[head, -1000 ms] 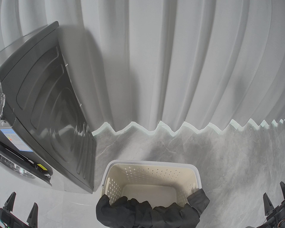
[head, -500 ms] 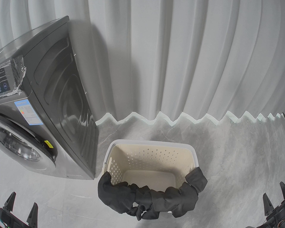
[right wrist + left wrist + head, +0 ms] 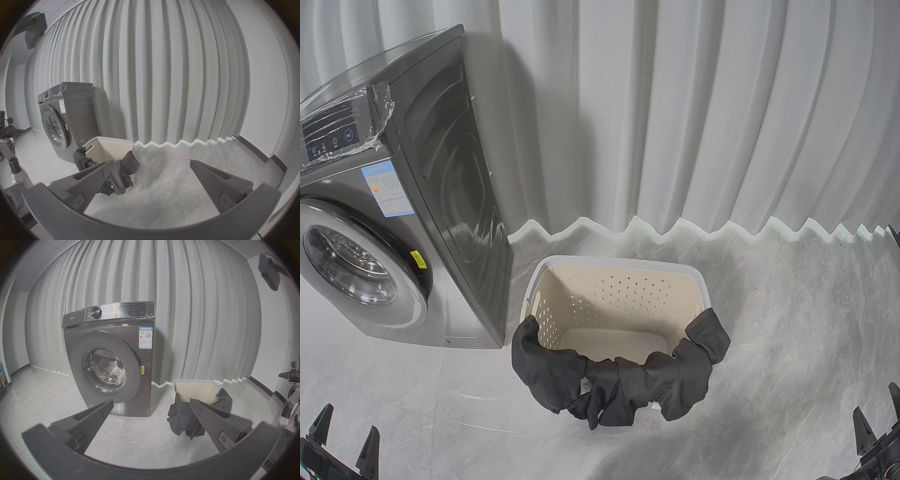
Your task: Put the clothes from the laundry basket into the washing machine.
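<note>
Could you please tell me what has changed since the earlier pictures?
The head camera has shifted, so the dark grey front-loading washing machine and the cream perforated plastic laundry basket, with black clothes draped over its near rim, now show more fully; they did not move. Nothing was taken hold of or let go. The left hand and right hand stay open and low.

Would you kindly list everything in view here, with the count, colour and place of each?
washing machine: one, dark grey, on the floor to the left of the basket
laundry basket: one, cream with a white rim, on the floor beside the machine
clothes: one bundle, dark grey, draped over the basket's near rim
curtain: one, white, behind the machine and basket
floor: grey, marbled
left tool: one, black, open, low on the left
right tool: one, black, open, low on the right
</note>
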Tool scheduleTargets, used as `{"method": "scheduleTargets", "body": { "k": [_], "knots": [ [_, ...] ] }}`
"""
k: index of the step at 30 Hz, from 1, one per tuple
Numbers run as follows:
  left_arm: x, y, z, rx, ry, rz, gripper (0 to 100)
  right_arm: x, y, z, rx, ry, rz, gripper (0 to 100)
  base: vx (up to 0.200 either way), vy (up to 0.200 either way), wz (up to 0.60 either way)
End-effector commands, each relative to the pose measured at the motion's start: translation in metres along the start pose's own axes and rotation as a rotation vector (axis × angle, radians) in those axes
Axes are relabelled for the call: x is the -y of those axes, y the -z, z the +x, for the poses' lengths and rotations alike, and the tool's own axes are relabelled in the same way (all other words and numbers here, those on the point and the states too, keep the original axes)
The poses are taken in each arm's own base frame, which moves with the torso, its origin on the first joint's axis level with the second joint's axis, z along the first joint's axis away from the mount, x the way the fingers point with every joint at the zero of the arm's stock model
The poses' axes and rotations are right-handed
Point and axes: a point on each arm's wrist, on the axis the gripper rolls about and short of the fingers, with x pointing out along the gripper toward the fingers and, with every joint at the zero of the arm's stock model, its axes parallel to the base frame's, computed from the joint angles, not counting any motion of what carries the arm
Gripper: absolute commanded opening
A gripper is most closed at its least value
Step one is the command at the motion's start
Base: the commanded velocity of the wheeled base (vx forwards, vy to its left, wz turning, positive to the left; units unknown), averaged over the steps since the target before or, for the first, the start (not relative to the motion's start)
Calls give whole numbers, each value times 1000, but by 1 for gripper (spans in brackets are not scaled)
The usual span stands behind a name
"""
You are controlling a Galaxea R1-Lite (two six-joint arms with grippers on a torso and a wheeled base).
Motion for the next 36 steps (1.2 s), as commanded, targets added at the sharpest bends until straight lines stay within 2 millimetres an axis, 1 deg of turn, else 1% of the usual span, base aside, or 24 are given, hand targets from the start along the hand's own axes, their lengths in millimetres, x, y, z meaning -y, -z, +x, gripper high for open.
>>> {"method": "scheduleTargets", "body": {
  "k": [1,8,17,36],
  "knots": [
    [0,5,0,2,-1,0,100,0,5,0,-1,0,0,100,-200,0,0],
    [0,5,0,4,-1,1,100,0,5,0,-1,0,0,100,-200,0,0],
    [0,5,0,4,-1,3,100,0,5,0,-1,2,1,100,0,0,0],
    [0,5,0,2,-1,1,100,0,5,0,-1,2,1,100,0,200,0]
  ]
}}
